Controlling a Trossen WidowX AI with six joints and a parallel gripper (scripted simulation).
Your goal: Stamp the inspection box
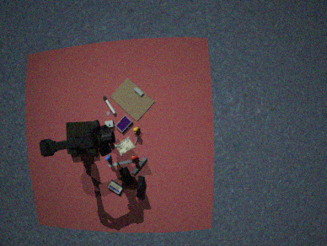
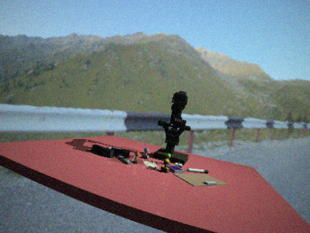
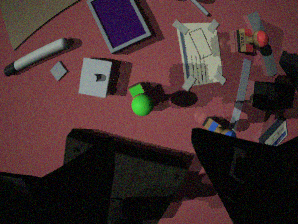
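Observation:
The green-knobbed stamp (image 3: 140, 103) (image 2: 168, 155) stands upright on the red bench (image 3: 40, 123), free of the fingers. My gripper (image 3: 153, 139) is open and hangs above it, with the stamp just beyond the fingertips in the wrist view. The white card (image 3: 200, 52) (image 1: 125, 146) lies to the stamp's right. The purple ink pad (image 3: 120, 16) (image 1: 124, 124) lies beyond it. In the overhead view the arm (image 1: 90, 136) hides the stamp. I cannot tell whether the card bears a print.
A yellow-knobbed stamp (image 1: 136, 130), a red-knobbed one (image 3: 260, 38) (image 1: 134, 158) and a blue one (image 1: 108, 158) stand around the card. A marker (image 3: 36, 56) (image 1: 109, 105), a white block (image 3: 96, 78) and a brown board (image 1: 131, 98) lie nearby.

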